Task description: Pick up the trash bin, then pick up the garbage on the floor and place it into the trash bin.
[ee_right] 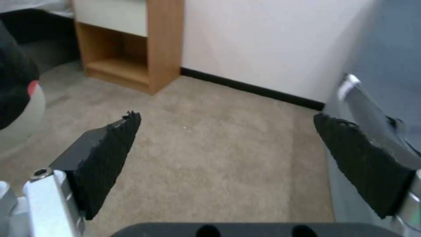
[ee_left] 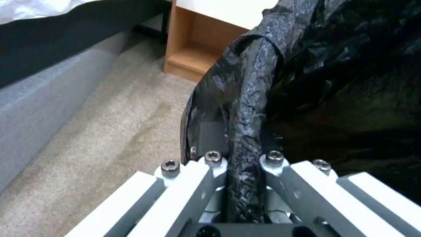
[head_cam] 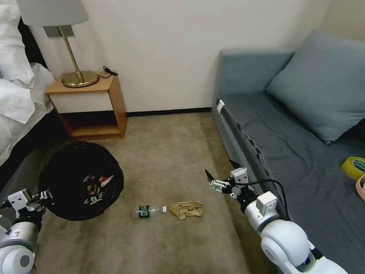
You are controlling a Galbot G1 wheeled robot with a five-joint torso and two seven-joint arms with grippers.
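The trash bin (head_cam: 81, 180), black mesh with a black liner, hangs tilted at the lower left, its mouth facing me. Red-and-white and gold wrappers (head_cam: 97, 186) lie inside it. My left gripper (head_cam: 45, 196) is shut on the liner-covered rim (ee_left: 245, 125), which runs between its fingers (ee_left: 212, 164). On the floor (head_cam: 167, 160) lie a clear bottle (head_cam: 148, 211) with a green label and, just to its right, a crumpled tan paper bag (head_cam: 186, 209). My right gripper (head_cam: 221, 170) hovers open and empty above the carpet, right of the bag, with its black pads (ee_right: 110, 154) wide apart.
A grey sofa (head_cam: 289, 152) with a cushion runs along the right, close to my right arm, and tape rolls (head_cam: 355, 169) lie on its seat. A wooden nightstand (head_cam: 91, 106) with a brass lamp stands behind the bin. A bed (head_cam: 19, 95) borders the left.
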